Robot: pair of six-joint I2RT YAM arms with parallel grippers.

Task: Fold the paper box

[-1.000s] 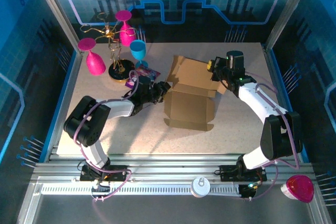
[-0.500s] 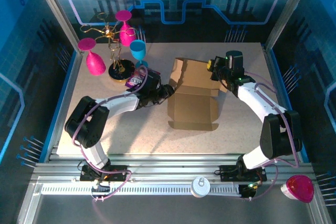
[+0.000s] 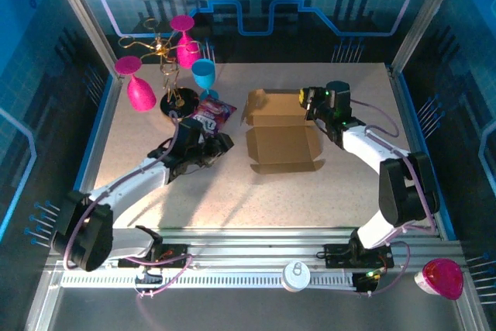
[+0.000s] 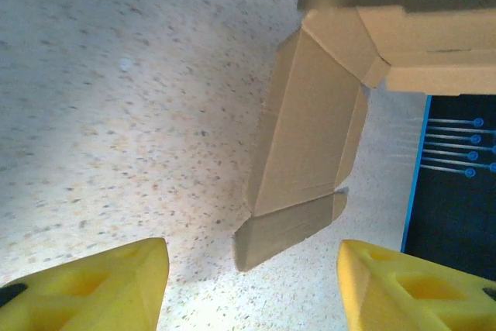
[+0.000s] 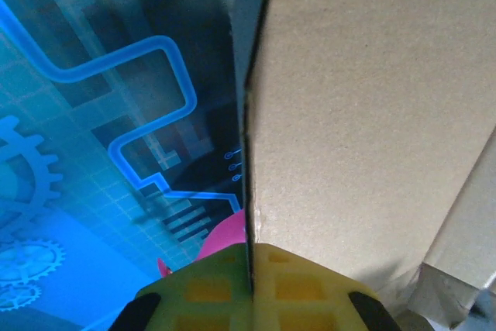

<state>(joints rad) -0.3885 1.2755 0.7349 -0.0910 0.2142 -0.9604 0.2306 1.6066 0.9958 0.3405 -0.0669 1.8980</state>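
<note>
The brown paper box [image 3: 280, 137] lies partly folded at the table's middle, its rear panel standing up. My right gripper [image 3: 308, 102] is shut on the edge of that upright panel; in the right wrist view the cardboard [image 5: 364, 114] runs down between the yellow fingers [image 5: 310, 284]. My left gripper [image 3: 221, 145] is open, low over the table just left of the box and apart from it. The left wrist view has the box's side wall and a corner flap [image 4: 306, 145] ahead, with the yellow fingertips [image 4: 101, 288] spread wide over bare table.
A purple snack packet [image 3: 213, 112] lies behind the left gripper. A gold rack with pink and blue goblets [image 3: 174, 60] stands at the back left. A pink goblet [image 3: 442, 277] sits off the table at the front right. Blue rails edge the table.
The left arm let go of the box's left flap and pulled back to the left, uncovering the snack packet. The box's front edge shifted back, its rear panel still held by the right gripper.
</note>
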